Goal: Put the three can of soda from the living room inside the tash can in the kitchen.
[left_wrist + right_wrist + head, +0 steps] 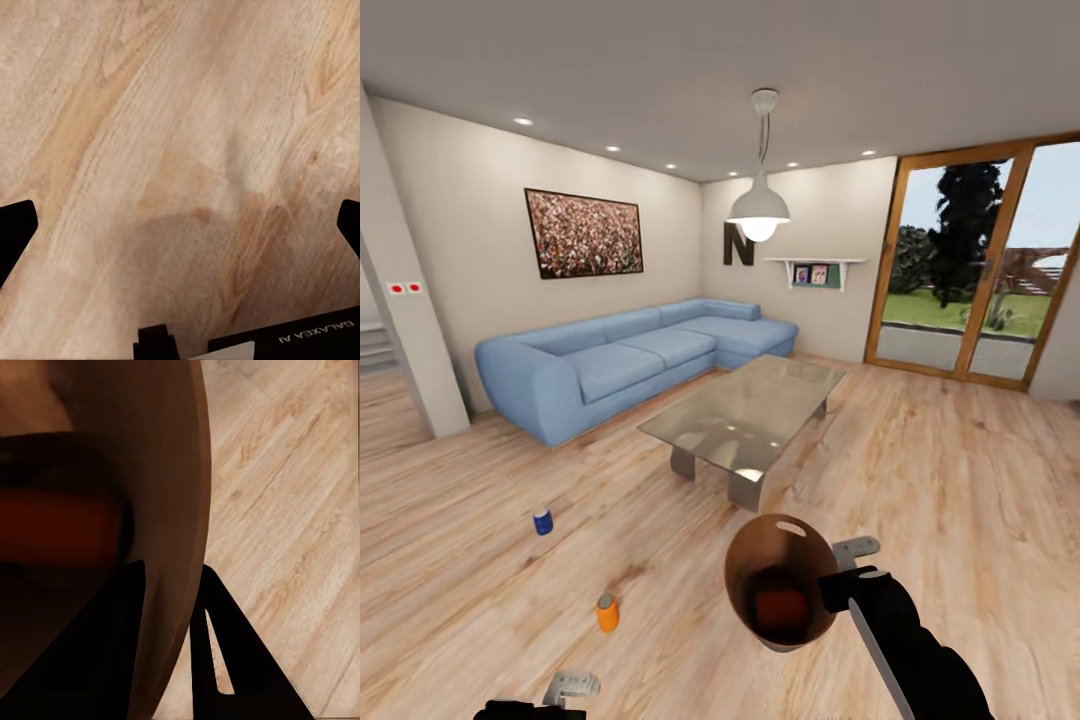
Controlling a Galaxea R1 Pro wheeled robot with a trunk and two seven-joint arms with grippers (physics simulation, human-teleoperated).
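the left wrist view shows "galaxea ai" printed on the left gripper's [180,225] body, upside down as seen; a dark letter "n" [738,244] hangs on the far wall of the living room, beside the lamp [758,210]; no writing can be read on the cans.

the right gripper [838,585] is clamped on the rim of the bin [778,580]; the right wrist view shows one finger [90,645] inside the wall and the other outside it; the bin is tipped so that its glossy copper-brown mouth faces the head camera, the oval handle cutout at the upper rim; an orange can [780,605] lies inside at the bottom, and shows as a reddish-orange blur in the right wrist view; its axis cannot be told.

a second orange can [607,613] stands upright on the wood floor [920,470], to the left of the bin and near the left gripper, which shows at the lower edge of the head view; the blue can [542,522] stands upright further off and further left, between that can and the blue sofa [620,360]; both have their long axis vertical, grey ends up.

the left gripper hangs over bare planks with its fingertips spread wide apart and nothing between them; the glass table [745,410] stands beyond the bin.
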